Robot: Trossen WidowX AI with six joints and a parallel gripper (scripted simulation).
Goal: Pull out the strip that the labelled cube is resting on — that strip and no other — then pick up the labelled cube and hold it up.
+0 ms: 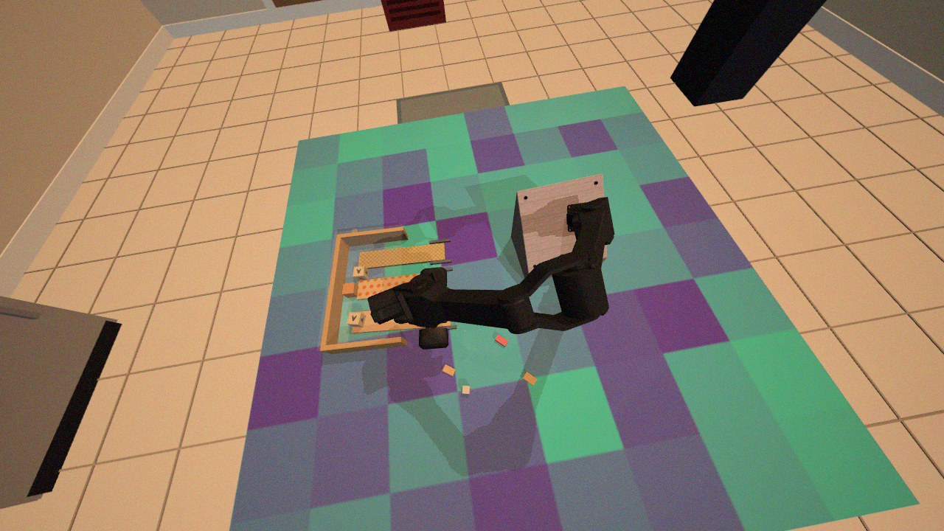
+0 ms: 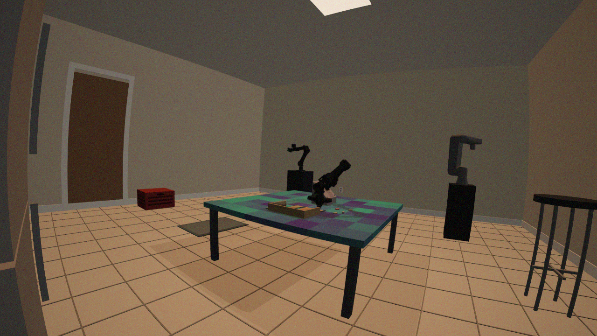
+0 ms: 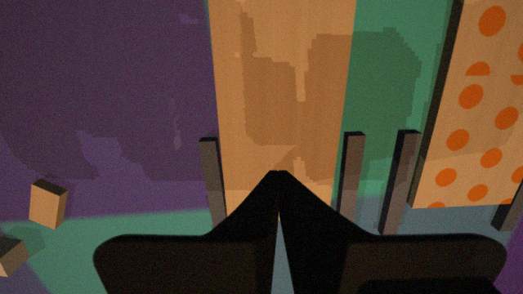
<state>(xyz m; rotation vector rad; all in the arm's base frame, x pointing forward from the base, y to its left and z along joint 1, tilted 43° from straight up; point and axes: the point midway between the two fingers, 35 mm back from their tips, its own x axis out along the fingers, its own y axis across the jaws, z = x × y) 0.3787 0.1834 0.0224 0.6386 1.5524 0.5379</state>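
Two pale cubes marked V show in the top view: one cube [image 1: 355, 318] at the far end of the plain orange strip [image 1: 381, 327] [image 3: 233, 102], the other cube [image 1: 358, 271] between the dotted strip [image 1: 375, 287] [image 3: 433, 167] and the hatched strip [image 1: 403, 255]. A plain orange cube [image 1: 348, 288] is at the dotted strip's far end. My gripper [image 3: 277, 178] [image 2: 320, 206] is shut and empty. Its tips are over the plain strip near its near end; whether they touch it cannot be told. The arm hides parts of the plain and dotted strips in the top view.
A three-sided wooden frame [image 1: 333, 290] [image 2: 306, 213] surrounds the strips' far ends. Thin grey rails [image 3: 210, 175] [image 3: 352, 180] flank the plain strip's near end. A red block [image 1: 501, 341], two orange blocks [image 1: 448, 369] [image 1: 529, 378] and a tan block [image 1: 465, 389] lie outside the frame.
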